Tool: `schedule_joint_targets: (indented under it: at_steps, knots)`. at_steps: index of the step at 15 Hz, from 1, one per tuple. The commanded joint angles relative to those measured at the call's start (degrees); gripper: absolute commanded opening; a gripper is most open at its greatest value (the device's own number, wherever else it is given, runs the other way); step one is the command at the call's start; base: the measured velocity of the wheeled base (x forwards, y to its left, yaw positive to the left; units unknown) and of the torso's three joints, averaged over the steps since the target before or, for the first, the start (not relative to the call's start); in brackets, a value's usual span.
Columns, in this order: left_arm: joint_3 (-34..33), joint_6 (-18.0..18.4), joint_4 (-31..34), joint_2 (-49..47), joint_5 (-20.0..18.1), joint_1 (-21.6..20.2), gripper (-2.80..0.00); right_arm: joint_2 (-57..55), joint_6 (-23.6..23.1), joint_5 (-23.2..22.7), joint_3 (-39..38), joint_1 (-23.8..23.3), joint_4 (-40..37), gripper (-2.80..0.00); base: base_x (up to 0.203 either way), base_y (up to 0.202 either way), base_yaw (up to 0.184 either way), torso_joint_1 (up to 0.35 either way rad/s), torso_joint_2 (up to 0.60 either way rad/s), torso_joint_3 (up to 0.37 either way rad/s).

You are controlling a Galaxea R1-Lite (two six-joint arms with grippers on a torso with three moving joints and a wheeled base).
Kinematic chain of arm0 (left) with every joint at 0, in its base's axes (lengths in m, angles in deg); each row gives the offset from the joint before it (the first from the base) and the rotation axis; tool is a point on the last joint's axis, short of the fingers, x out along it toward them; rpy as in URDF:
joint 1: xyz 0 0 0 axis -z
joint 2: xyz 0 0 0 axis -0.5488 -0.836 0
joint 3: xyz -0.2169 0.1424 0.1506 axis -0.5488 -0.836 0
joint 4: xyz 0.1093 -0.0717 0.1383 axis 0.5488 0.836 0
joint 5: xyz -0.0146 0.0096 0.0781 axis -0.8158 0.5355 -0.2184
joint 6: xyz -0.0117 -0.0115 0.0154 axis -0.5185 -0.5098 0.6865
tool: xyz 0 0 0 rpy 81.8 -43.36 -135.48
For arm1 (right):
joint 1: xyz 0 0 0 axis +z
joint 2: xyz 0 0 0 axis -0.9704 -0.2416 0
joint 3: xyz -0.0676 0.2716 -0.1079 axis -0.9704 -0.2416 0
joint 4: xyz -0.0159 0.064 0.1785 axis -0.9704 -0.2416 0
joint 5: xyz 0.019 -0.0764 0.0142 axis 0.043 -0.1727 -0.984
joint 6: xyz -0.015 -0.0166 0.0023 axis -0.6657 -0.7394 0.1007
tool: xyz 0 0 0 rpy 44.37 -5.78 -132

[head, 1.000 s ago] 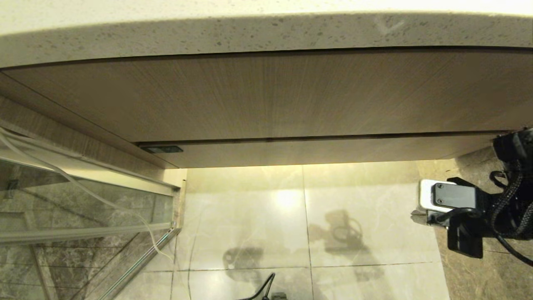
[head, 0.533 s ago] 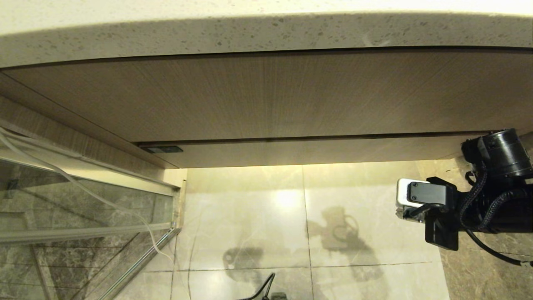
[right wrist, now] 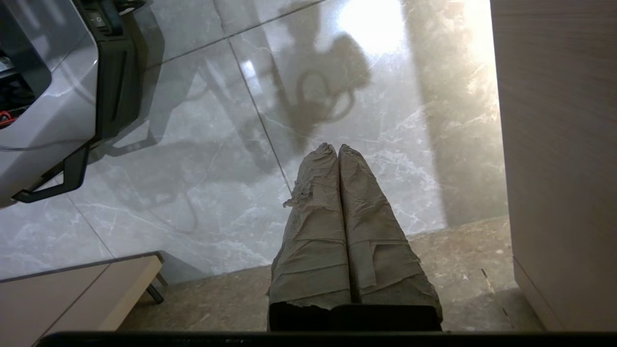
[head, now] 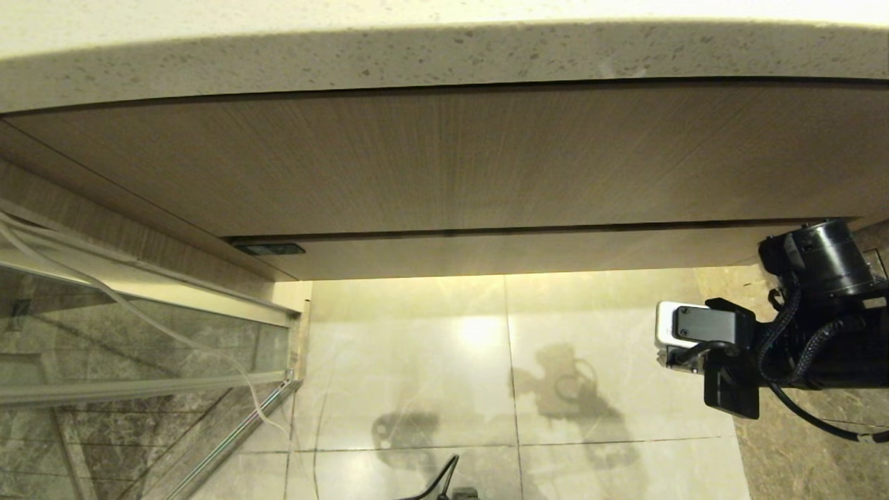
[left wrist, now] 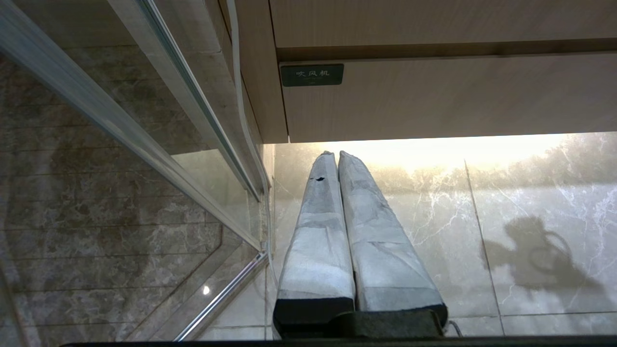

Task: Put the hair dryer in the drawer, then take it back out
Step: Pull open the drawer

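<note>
The drawer point(head: 528, 253) is the narrow wood-grain front under the taller panel point(head: 451, 160), and it stands closed. It carries a small dark label point(head: 267, 248) at its left end, also seen in the left wrist view on the drawer point(left wrist: 434, 96). The hair dryer is out of view. My right gripper point(right wrist: 337, 147) is shut and empty, hanging over the floor to the right of the drawer; its wrist point(head: 705, 333) shows at the right of the head view. My left gripper point(left wrist: 335, 154) is shut and empty, low in front of the drawer's left end.
A speckled stone counter point(head: 444, 55) overhangs the cabinet. A glass partition point(head: 139, 347) with a metal frame stands on the left, with a white cord point(head: 139, 312) running along it. Glossy marble floor point(head: 486, 368) lies below. The robot's base point(right wrist: 48, 96) is near the right gripper.
My right arm has moved to the left, nearer the drawer's right end, and lowered slightly. The drawer stays closed and the left arm has not visibly moved.
</note>
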State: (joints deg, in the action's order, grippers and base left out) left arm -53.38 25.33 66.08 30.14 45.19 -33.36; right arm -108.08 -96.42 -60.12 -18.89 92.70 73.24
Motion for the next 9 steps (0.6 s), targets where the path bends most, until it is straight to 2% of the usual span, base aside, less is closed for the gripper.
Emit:
schedule_joint_targets:
  at_steps: [1,2,3,6,9]
  knots:
    - [-2.29,-0.07,-0.15,0.0,0.01,-0.01,-2.8,-0.01,-0.81,0.02,0.26,0.02,-0.01,-2.8,0.0,0.0,0.0,0.0,0.0,0.0]
    - [-2.29,-0.02,-0.06,0.0,0.01,-0.01,-2.8,0.06,-1.97,0.1,-0.19,0.02,-0.01,-1.18,0.0,0.0,0.0,0.0,0.0,0.0]
    - [-2.29,0.0,-0.15,0.0,0.01,-0.01,-2.8,-0.02,-2.01,0.35,-0.35,0.07,-0.06,0.0,0.0,0.0,0.0,0.0,0.0,0.0]
    - [-2.29,-0.08,-0.15,0.0,0.01,-0.01,-2.8,-0.94,-1.96,0.26,-0.21,0.11,1.53,0.0,0.0,0.0,0.0,0.0,0.0,0.0]
    - [-2.29,-0.03,-0.12,0.0,0.01,-0.01,-2.8,-3.51,-2.09,0.28,-0.73,0.11,10.56,0.0,0.0,0.0,0.0,0.0,0.0,0.0]
